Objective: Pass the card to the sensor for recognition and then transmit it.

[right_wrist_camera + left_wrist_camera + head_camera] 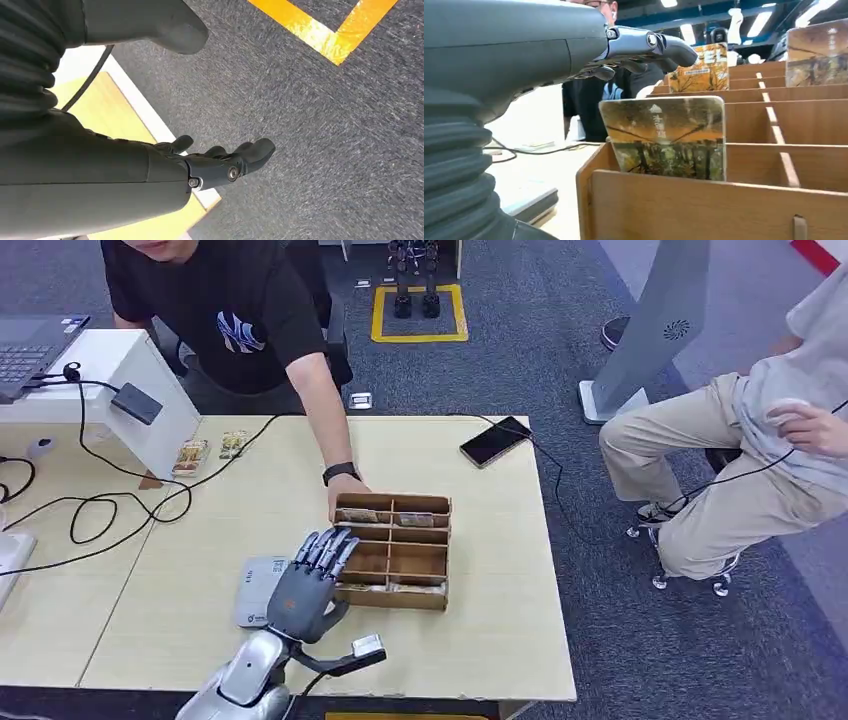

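Table (500, 620), light wood, cabled. Divided wooden box (393, 550) at centre, steadied at its far corner by a person's hand (345, 495). Left hand (310, 585), fingers spread, empty, hovering over box's near-left corner. Right hand (220, 162), loosely extended, empty, above carpet. Grey sensor (258, 590) beside box. Card (669, 137) upright in near-left compartment.

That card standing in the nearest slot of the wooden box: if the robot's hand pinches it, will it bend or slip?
The card stands straight with crisp rounded corners, so it is probably stiff plastic and light. Its glossy printed face suggests it could slip in the left hand. Leaning loosely in the wooden box, it may tip when nudged.
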### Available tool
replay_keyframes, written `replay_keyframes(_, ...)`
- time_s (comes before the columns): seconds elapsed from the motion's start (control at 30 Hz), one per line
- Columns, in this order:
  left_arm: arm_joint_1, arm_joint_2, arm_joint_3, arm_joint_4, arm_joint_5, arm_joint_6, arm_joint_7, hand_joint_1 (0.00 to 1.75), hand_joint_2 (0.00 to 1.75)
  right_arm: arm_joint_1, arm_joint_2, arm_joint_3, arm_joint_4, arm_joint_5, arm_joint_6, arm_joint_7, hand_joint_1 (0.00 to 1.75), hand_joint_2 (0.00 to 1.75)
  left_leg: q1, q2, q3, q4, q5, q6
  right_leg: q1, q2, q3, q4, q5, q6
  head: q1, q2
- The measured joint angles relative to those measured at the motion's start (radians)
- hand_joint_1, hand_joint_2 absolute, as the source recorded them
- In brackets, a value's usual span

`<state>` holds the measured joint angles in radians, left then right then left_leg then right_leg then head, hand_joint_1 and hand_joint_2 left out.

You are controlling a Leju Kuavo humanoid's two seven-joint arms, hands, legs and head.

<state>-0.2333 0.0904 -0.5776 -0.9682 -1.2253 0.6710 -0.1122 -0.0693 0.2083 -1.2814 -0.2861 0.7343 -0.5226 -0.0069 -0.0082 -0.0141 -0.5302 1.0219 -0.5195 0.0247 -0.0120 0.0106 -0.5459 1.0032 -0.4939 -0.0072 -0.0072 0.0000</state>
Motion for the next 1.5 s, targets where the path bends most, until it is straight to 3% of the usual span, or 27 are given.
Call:
replay_keyframes(0.8,0.053,0.030,0.000,-0.179,-0.014,-0.046,0.000,0.00,1.75,0.000,0.000,-0.008,0.000,-0.009,-0.010,0.001,0.00,1.75,0.000,0.000,0.000,0.000,0.000,0.000,0.000,0.000,0.000,0.000,0.000,0.000,0.000,0.000)
replay_keyframes(1.5,0.053,0.036,-0.021,-0.180,0.007,-0.066,-0.025,0.00,1.75,0.000,0.000,-0.010,0.000,-0.012,-0.010,-0.004,0.00,1.75,0.000,0.000,0.000,0.000,0.000,0.000,0.000,0.000,0.000,0.000,0.000,0.000,0.000,0.000)
